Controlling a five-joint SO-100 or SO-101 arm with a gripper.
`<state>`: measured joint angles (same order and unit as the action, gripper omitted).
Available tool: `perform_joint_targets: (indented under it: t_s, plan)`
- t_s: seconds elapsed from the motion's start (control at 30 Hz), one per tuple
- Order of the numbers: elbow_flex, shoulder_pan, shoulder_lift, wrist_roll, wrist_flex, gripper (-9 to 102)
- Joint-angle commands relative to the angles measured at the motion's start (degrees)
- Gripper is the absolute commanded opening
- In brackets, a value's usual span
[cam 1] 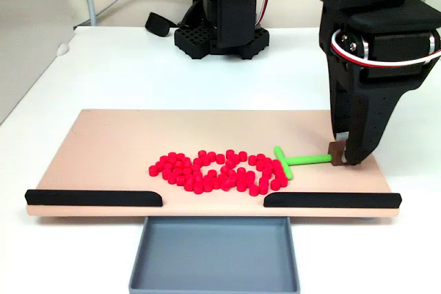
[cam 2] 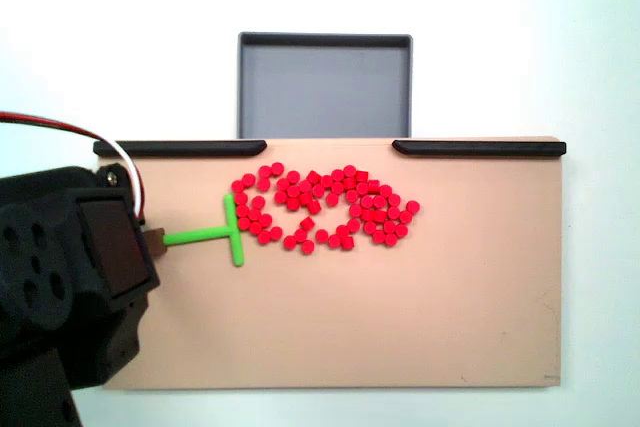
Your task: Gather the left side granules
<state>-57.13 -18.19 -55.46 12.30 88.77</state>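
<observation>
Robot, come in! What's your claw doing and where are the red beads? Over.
Gripper shut on green pusher handle. Granules clustered mid-board, touching pusher's crossbar. Gap between black strips to gray tray clear.

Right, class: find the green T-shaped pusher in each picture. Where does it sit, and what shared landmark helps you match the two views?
In a fixed view: the green T-shaped pusher lies right of centre on the board, its crossbar against the right edge of the red granules.
In a fixed view: the pusher lies left of centre, its crossbar at the granules' left edge.
Shared landmark: the grey tray at the gap between the black strips.
</observation>
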Motion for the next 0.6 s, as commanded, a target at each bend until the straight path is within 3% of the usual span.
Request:
perform_joint_targets:
  t_s: [0.0,0.57]
  plan:
    - [1.4,0.8,-0.6,-0.4,0.0,0]
    - [1.0,2.2,-0.9,-1.6,0.0,0]
